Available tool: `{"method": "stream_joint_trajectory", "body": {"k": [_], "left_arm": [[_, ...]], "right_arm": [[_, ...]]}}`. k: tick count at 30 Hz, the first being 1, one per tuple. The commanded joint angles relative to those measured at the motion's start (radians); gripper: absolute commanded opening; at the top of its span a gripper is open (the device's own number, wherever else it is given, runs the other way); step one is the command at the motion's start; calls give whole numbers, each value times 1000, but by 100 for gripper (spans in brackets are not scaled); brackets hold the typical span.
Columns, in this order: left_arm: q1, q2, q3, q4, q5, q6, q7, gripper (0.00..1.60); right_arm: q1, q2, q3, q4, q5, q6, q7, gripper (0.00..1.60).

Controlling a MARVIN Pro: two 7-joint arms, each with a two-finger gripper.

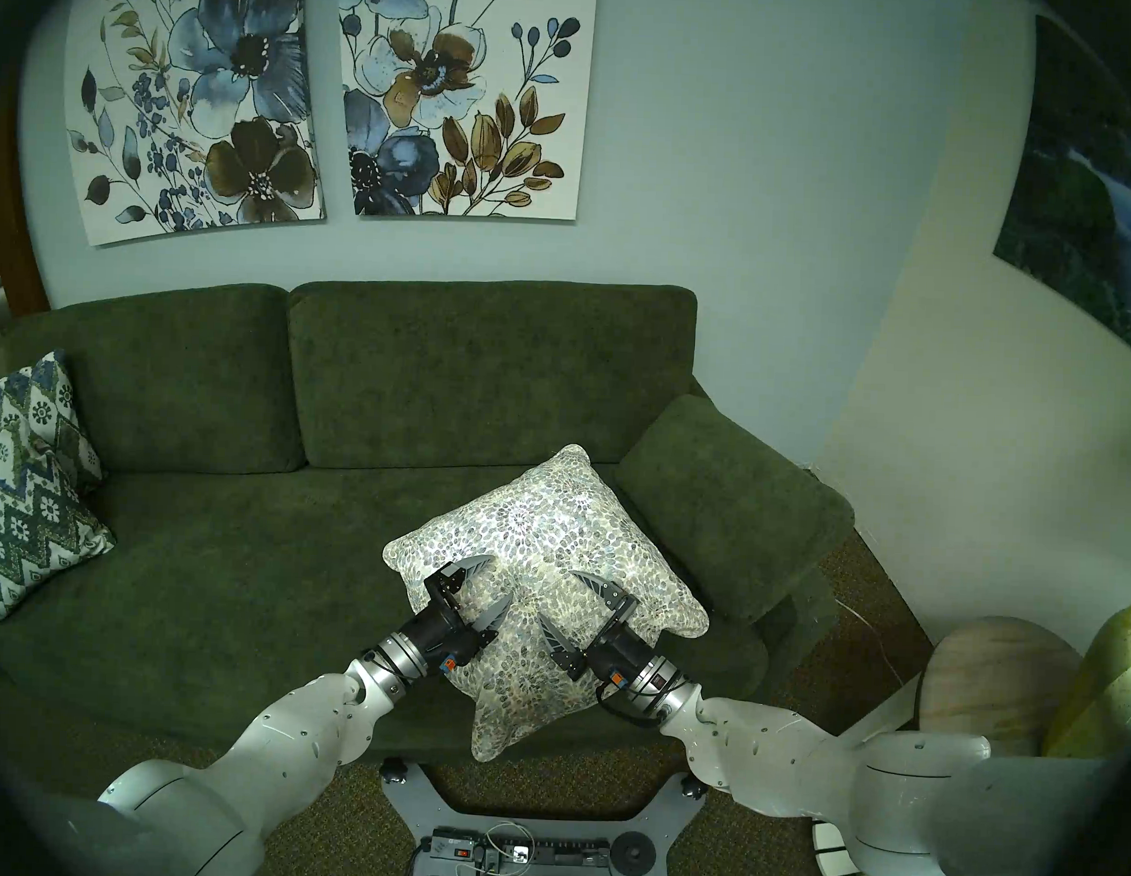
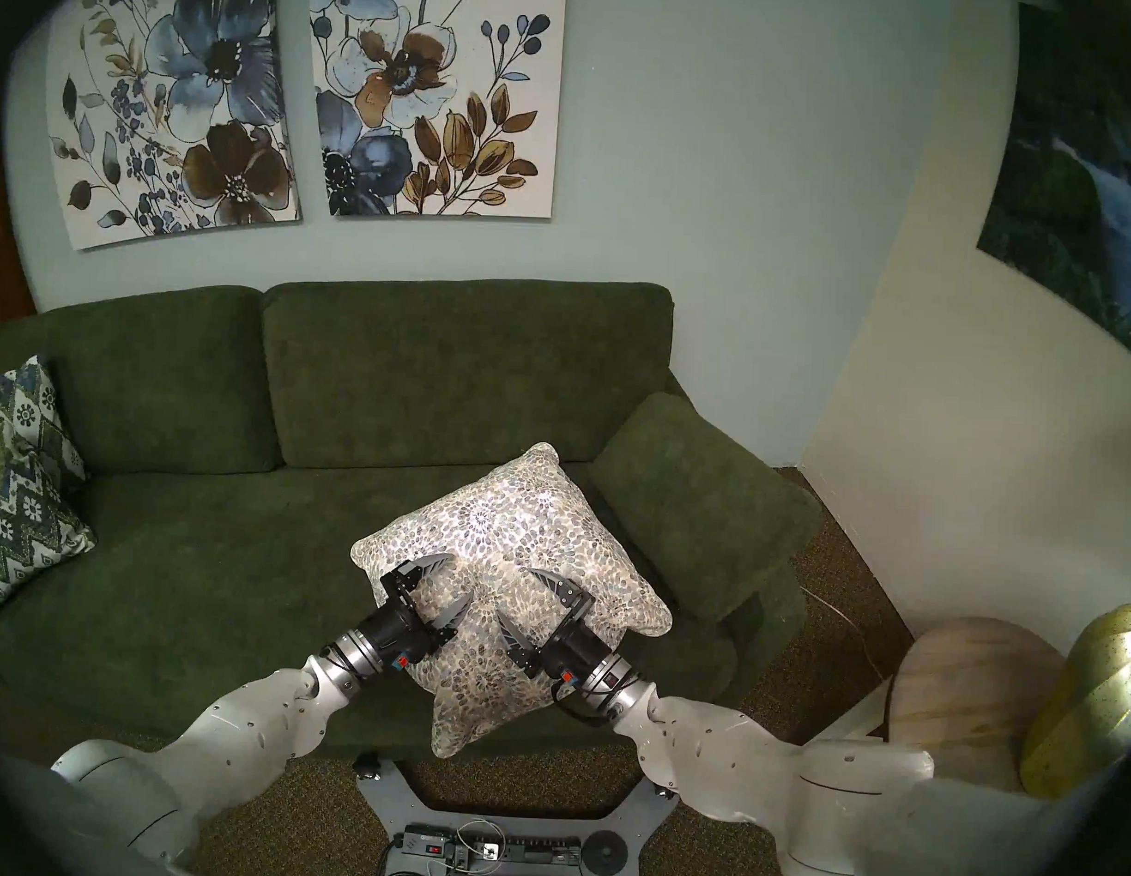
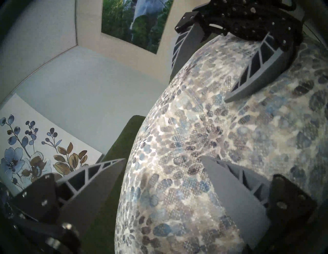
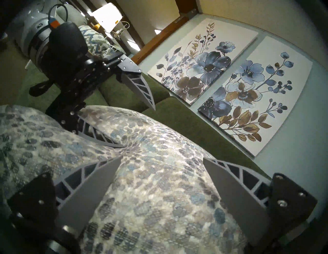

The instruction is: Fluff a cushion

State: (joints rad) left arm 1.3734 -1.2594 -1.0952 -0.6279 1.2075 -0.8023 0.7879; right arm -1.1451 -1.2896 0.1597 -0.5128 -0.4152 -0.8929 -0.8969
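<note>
Nearest, the left gripper (image 1: 488, 589) and the right gripper (image 1: 571, 604) both stand with fingers spread wide, pressed side by side into the plump square cream cushion with grey-blue and tan pebble rosettes (image 1: 549, 549), gripping nothing. The cushion lies under and just beyond them on the dark green fabric sofa (image 1: 226, 544), set as a diamond; its corner-to-corner axis runs from the seat's front edge toward the backrest, the far corner pointing at the back cushions. Well off beyond the left gripper leans a blue-green-and-white zigzag pillow (image 1: 23, 485); farthest hang two floral canvas prints (image 1: 332, 93).
</note>
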Motion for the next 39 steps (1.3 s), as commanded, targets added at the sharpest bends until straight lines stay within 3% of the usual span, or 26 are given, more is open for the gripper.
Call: {"method": "stream_joint_trajectory", "body": {"k": [1,14,32,39], "left_arm": [[-13,-14,-4,56,-7,9,-15,160],[4,-41,-6,129,-24,-12,-17,160],[68,-86,4,218,-61,-32,-2,160],[43,-81,-5,246,-83,-45,8,160]], "right_arm": [[-37,-14,-9,52,13,16,23,160],[-43,-40,3,112,81,2,42,160],[-141,-65,-10,166,149,-18,69,160],[-140,-79,-3,183,179,-27,76,160]]}}
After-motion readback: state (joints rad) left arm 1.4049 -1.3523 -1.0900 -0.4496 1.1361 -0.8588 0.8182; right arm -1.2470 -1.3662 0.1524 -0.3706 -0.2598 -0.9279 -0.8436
